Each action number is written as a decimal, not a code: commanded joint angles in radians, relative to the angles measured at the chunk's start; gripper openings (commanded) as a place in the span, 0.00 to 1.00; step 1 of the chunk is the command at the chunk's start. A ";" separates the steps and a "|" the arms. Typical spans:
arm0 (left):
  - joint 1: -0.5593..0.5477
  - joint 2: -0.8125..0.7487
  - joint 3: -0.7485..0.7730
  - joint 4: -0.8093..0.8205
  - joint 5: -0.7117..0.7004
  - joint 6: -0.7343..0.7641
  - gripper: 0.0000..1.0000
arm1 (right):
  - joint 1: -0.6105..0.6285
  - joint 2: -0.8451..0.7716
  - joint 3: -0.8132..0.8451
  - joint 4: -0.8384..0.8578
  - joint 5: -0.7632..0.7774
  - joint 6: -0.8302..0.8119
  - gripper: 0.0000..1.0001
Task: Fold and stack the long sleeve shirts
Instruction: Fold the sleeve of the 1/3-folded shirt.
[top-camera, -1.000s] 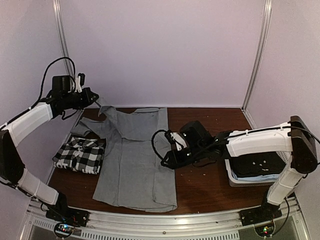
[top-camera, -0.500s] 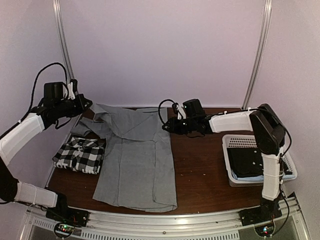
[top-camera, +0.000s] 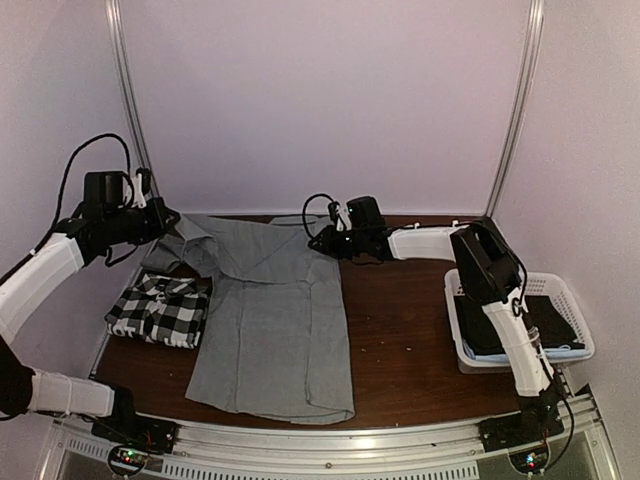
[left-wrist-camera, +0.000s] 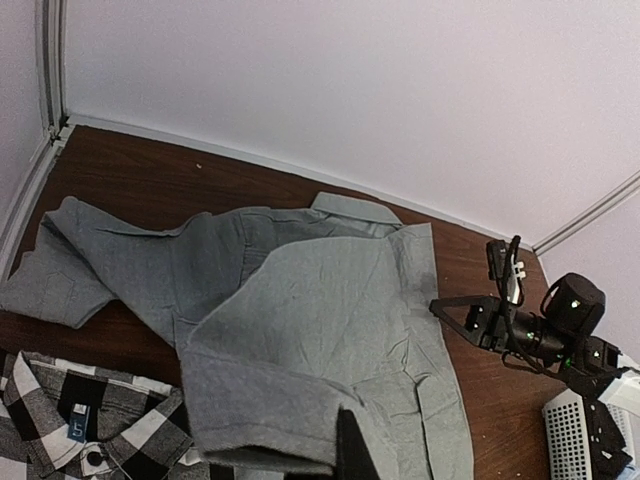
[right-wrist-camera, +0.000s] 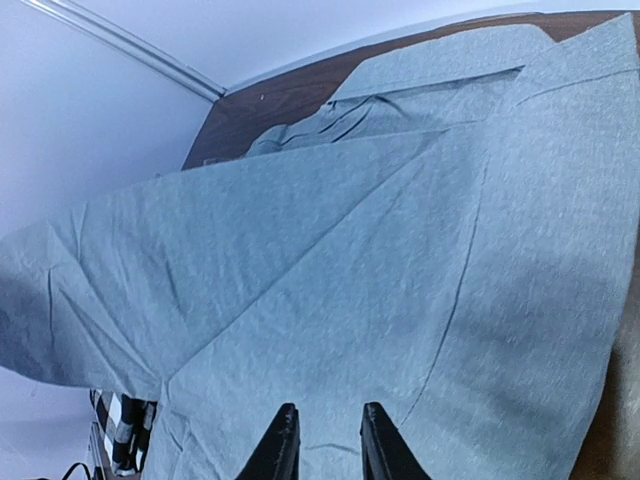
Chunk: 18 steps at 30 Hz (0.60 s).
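The mid-grey shirt lies spread lengthwise on the brown table, collar at the back. My left gripper is raised at the back left and shut on the shirt's cuffed sleeve, which hangs folded over the shirt's body; one dark finger shows under the cuff. My right gripper is at the shirt's back right edge, low over the cloth, its fingers slightly apart with nothing between them. The checked shirt lies folded at the left, also in the left wrist view.
A white basket with dark clothes stands at the right edge. White walls and metal corner posts close in the back and sides. The right arm stretches across the back right of the table.
My right arm has swung from the table's middle to the back, to the grey shirt's top right edge. My left gripper has shifted slightly left with the sleeve.
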<state>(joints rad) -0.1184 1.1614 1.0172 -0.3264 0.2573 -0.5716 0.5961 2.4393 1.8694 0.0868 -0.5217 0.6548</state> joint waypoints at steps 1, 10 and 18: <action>0.006 -0.061 -0.015 -0.028 -0.020 -0.011 0.00 | -0.038 0.084 0.120 0.025 -0.018 0.058 0.22; 0.006 -0.114 -0.050 -0.070 -0.001 -0.023 0.00 | -0.057 0.184 0.199 0.095 -0.046 0.133 0.21; 0.006 -0.088 -0.045 -0.067 0.033 -0.023 0.00 | -0.058 0.290 0.279 0.078 -0.049 0.183 0.17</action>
<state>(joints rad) -0.1184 1.0611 0.9684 -0.4213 0.2581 -0.5915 0.5381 2.6751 2.0972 0.1616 -0.5591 0.7994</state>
